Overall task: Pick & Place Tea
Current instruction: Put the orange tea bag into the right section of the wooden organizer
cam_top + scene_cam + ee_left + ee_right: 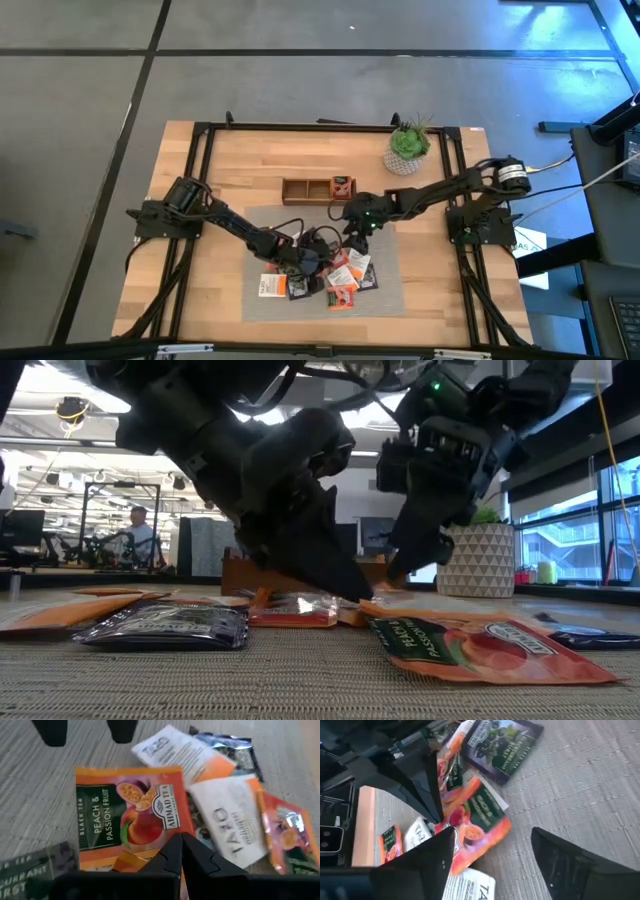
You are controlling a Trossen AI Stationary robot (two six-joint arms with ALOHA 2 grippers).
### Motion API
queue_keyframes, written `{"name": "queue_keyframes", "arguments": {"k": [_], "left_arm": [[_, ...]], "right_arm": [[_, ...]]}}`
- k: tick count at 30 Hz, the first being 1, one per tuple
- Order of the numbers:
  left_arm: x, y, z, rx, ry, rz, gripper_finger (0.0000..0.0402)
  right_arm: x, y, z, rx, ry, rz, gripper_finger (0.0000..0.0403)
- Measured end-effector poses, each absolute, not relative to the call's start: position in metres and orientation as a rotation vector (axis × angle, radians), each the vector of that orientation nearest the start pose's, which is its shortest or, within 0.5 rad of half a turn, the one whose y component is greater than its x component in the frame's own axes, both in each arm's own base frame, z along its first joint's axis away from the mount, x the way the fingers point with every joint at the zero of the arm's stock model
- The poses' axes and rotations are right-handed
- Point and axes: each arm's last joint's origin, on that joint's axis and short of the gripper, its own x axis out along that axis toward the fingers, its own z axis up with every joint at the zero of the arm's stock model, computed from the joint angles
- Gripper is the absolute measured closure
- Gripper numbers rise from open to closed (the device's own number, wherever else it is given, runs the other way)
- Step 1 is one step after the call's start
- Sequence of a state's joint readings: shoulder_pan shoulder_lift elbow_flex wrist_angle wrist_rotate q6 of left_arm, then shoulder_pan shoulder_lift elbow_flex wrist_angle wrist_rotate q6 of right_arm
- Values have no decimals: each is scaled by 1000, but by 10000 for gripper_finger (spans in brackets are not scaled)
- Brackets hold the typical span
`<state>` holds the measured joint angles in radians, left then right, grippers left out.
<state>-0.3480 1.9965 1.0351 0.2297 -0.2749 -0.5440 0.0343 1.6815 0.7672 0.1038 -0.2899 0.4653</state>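
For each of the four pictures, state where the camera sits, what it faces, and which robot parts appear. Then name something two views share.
High: overhead, facing down; both arms, table.
Low: table height, facing the room; both grippers.
Left wrist: shut left gripper over the peach sachet.
Right wrist: open right gripper over sachets.
Shared: the peach sachet, in low and left wrist views.

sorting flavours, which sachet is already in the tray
The orange sachet standing in the tray's right-hand compartment, nearest the plant. All the others lie on the grey mat.
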Motion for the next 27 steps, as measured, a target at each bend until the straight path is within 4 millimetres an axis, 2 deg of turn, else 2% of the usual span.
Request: {"name": "queue_keyframes", "arguments": {"k": [6, 16, 27], "left_arm": [[369, -121, 112, -295, 710, 134, 398], [368, -121, 111, -288, 728, 138, 398], [367, -121, 110, -279, 733, 136, 398]], "right_arm": [[314, 17, 127, 555, 896, 109, 120], [319, 2, 127, 861, 885, 38, 121], [323, 2, 116, 914, 905, 96, 173]]}}
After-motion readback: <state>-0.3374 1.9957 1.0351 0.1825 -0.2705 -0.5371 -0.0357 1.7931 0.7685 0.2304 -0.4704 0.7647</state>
